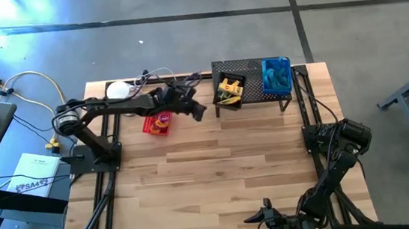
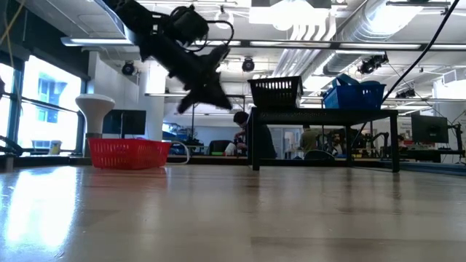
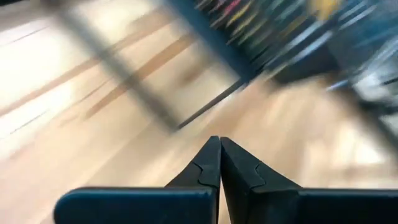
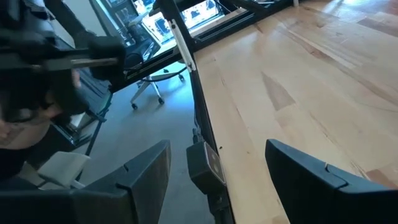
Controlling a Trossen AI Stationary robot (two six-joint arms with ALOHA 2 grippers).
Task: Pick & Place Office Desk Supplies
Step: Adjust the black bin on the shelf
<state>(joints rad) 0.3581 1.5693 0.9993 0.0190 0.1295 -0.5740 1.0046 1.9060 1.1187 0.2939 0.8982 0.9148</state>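
Left gripper (image 1: 198, 110): fingers (image 3: 211, 163) pressed together, empty, above bench (image 1: 218, 173); red basket (image 1: 157, 123) beside; right gripper (image 4: 217, 180): fingers spread, empty

You had bright, even overhead light on the wooden table (image 1: 218, 173), with glare on the floor toward ten o'clock. At table height the near tabletop (image 2: 233, 218) was soft and shiny, ceiling lamps blown out. Your left wrist picture was smeared by motion blur; only the fingers (image 3: 211, 168) stayed sharp
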